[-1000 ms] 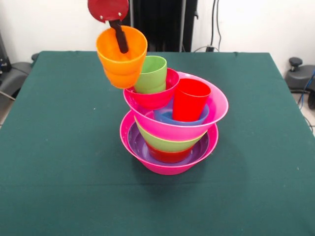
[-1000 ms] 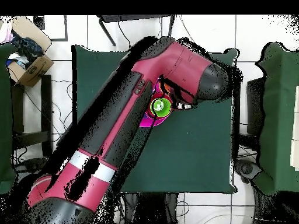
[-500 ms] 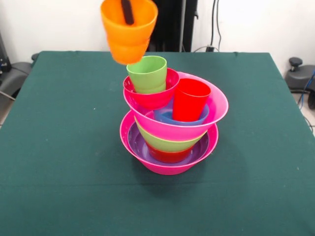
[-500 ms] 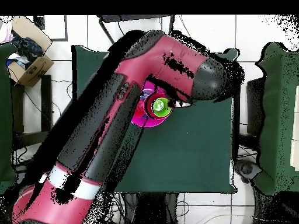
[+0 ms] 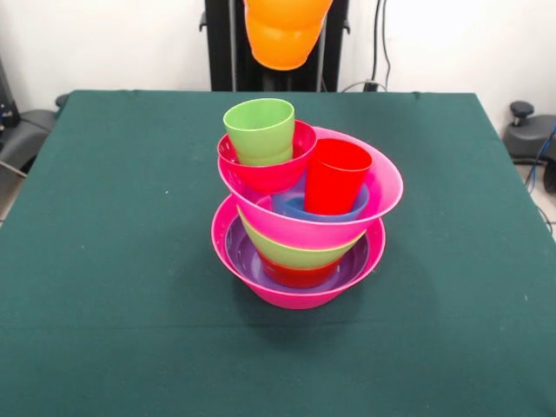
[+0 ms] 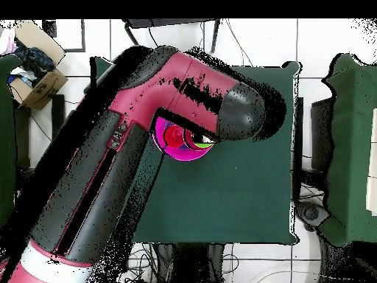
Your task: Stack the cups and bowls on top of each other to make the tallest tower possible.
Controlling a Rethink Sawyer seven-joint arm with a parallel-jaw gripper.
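The tower (image 5: 300,234) stands at the middle of the green surface (image 5: 104,287), on a large pink bowl (image 5: 295,291). Higher, a tilted pink bowl (image 5: 365,204) holds the red cup (image 5: 336,176), beside the green cup (image 5: 261,130). Behind and above, the orange cup (image 5: 285,33) hangs at the top edge. The fingers of the arm (image 6: 147,147) are closed on the orange cup.

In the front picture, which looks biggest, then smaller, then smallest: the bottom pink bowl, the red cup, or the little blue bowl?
1. Bottom pink bowl, widest by far.
2. and 3. Blue bowl and red cup: unsure, since the cup hides much of the bowl.
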